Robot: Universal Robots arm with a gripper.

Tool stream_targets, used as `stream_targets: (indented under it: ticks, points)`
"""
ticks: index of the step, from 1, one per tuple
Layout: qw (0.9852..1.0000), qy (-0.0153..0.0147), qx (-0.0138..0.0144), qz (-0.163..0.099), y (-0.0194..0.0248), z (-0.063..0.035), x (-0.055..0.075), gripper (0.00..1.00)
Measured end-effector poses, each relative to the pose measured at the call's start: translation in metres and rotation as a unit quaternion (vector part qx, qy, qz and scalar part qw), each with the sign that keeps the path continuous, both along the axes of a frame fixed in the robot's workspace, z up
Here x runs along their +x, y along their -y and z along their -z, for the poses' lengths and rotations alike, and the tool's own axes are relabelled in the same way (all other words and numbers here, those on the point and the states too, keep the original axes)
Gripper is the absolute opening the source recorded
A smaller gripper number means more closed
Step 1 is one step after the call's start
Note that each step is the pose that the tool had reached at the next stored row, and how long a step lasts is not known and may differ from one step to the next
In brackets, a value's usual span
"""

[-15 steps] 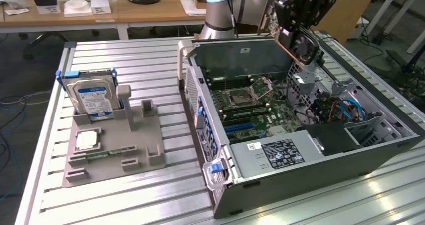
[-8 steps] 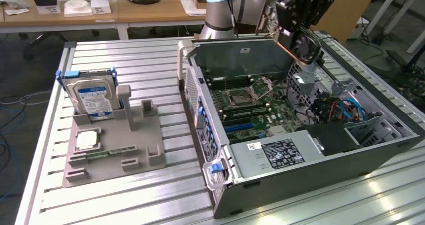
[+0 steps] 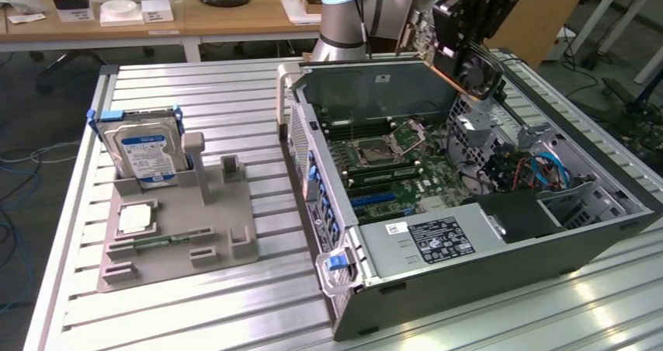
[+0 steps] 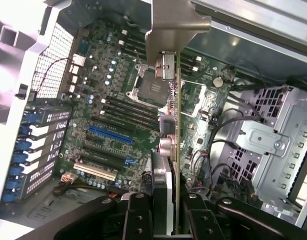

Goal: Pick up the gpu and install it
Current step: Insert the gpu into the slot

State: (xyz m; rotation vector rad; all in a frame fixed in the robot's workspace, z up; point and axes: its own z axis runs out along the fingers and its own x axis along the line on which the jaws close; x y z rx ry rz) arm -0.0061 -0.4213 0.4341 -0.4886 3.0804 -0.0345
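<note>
Gripper (image 4: 164,212) clamped on gpu (image 4: 176,125) | we see card edge-on above motherboard (image 4: 106,95) | long axis straight out from gripper

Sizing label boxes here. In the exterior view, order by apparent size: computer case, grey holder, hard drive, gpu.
1. computer case
2. grey holder
3. hard drive and gpu, unranked: they look alike, and the gpu, held over the case, is farther from the camera.

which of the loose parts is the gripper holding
The gpu, the card with the fan, clamped in the gripper over the open case. The hard drive, processor chip and memory stick sit in the grey tray.
</note>
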Motion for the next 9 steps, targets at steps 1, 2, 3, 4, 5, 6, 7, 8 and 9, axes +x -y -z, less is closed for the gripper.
stream_targets:
  ticks: [1,2,3,4,5,6,7,8,9]
  points:
    - [1.0000,0.0000,0.0000,-0.005,0.0000,0.0000,0.0000,0.28]
    - [1.0000,0.0000,0.0000,-0.010,0.0001,0.0000,0.0000,0.28]
    - [0.9999,0.0000,0.0000,-0.014,0.0001,0.0001,0.0000,0.28]
    - [0.9998,0.0000,0.0000,-0.019,0.0001,0.0001,0.0000,0.28]
    - [0.9997,0.0000,0.0000,-0.024,0.0001,0.0001,0.0000,0.28]
    - [0.9996,0.0000,0.0000,-0.028,0.0002,0.0002,0.0000,0.28]
    - [0.9995,0.0000,0.0000,-0.033,0.0002,0.0002,0.0000,0.28]
    - [0.9993,0.0000,0.0000,-0.038,0.0003,0.0002,0.0000,0.28]
    - [0.9991,0.0000,0.0000,-0.042,0.0003,0.0002,0.0000,0.28]
